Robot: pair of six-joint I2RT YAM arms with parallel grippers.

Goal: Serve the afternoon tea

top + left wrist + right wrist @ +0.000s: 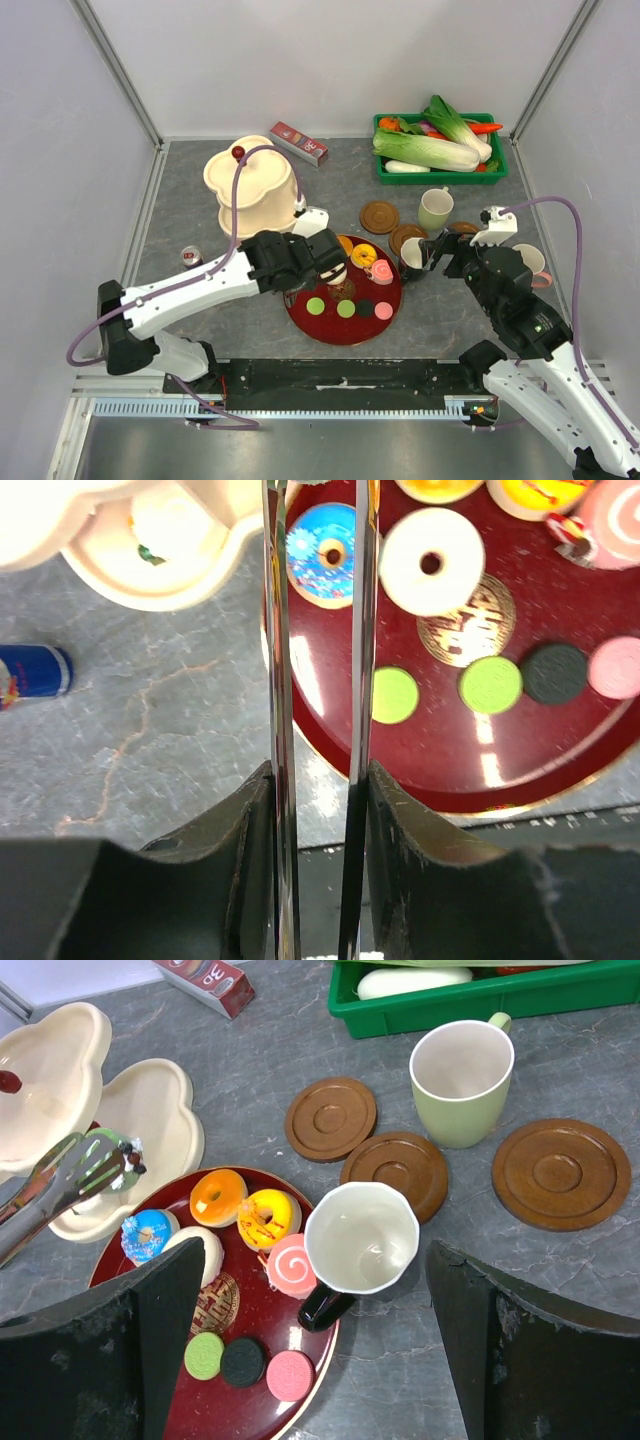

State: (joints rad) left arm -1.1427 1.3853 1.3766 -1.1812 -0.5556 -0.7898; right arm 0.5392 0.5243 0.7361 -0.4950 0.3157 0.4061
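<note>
Two tools: left tool (315, 820) clamped on metal tongs (280, 680) pinching a sweet (115, 1155) above the cream box (150, 1100), likely bound for the red tray (440, 750). Right tool (315, 1260) hangs open over the black-handled mug (360, 1240), empty.

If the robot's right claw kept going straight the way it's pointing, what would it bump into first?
Most likely the green vegetable box or the wall behind it: the open right gripper points nearly level and would pass above the mug. How far off it is cannot be told.
</note>
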